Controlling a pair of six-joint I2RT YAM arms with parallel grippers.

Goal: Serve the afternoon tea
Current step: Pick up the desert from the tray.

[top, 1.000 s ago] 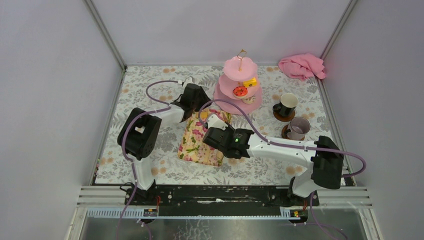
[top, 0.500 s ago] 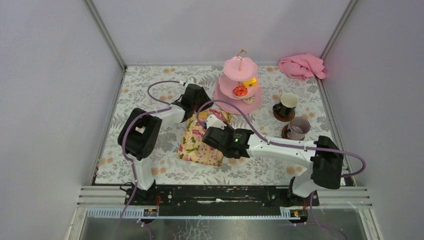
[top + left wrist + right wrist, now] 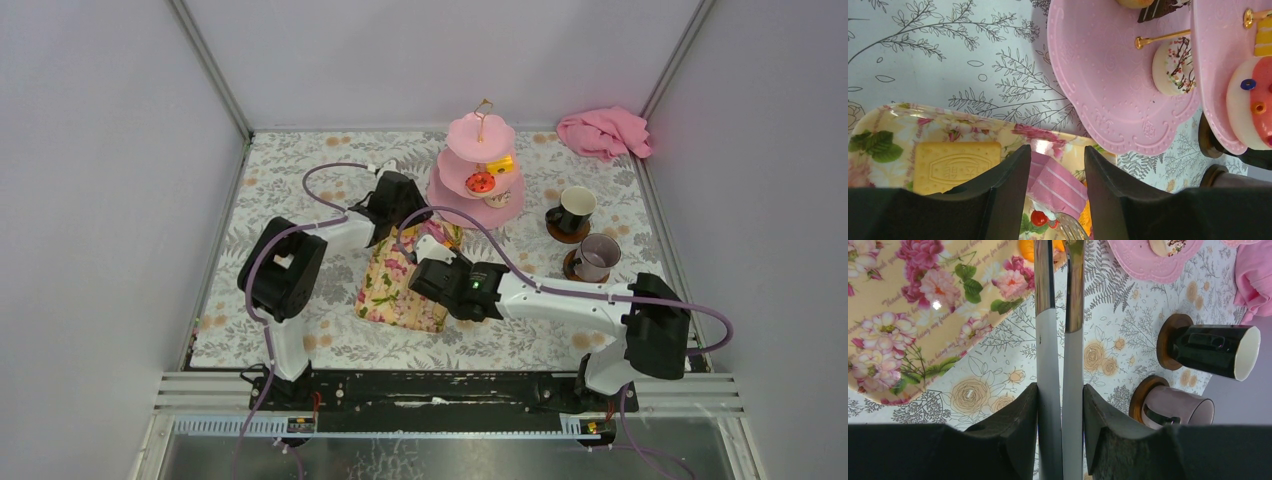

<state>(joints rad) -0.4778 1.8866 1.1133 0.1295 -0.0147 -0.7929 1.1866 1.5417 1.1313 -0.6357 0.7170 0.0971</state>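
Only the left wrist view showed the left claw (image 3: 1057,150) part-open astride a pink striped cake (image 3: 1055,185) on the floral tray (image 3: 893,117), beside a biscuit (image 3: 955,161). I could not tell whether it pinched. The right wrist view showed the right claw (image 3: 1060,390) clenched on metal tongs (image 3: 1044,340); their tips were at the pink striped cake. The pink stand (image 3: 465,140), upper centre overhead, held red-topped (image 3: 480,182), yellow (image 3: 501,163) and sprinkled (image 3: 1173,67) cakes. The black mug (image 3: 572,210) and grey mug (image 3: 597,256) stood at right. The tray's script was partly readable.
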